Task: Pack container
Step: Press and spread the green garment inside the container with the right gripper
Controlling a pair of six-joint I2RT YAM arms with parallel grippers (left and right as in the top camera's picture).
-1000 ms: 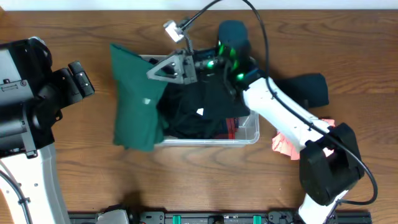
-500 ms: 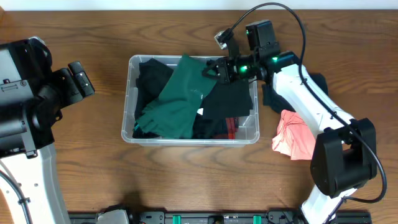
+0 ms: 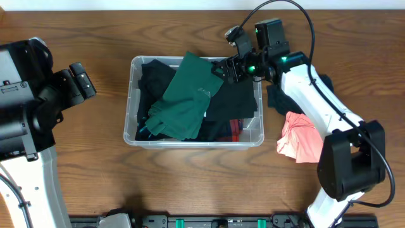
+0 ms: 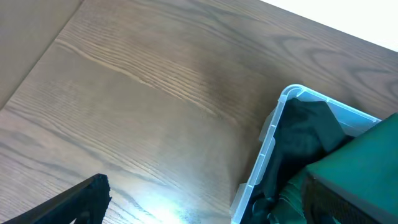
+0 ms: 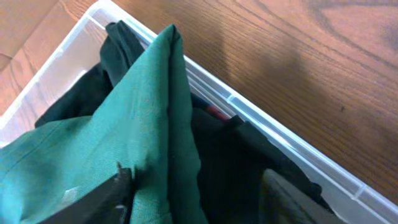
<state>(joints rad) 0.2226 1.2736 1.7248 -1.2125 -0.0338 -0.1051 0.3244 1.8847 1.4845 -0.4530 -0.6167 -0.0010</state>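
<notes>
One tiny white tag [image 3: 204,91], unreadable, sits on the green garment [image 3: 183,104].

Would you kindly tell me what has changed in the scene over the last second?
The right end effector swung the green shirt from hanging over the container's left rim to lying inside on the dark clothes. It then drew back to the far right corner and opened, letting the shirt go. The container, left end effector, pink cloth and outside dark garment stayed put.

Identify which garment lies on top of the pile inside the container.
The green garment: it drapes over the black garments in the container; the pink garment and navy garment lie outside.
</notes>
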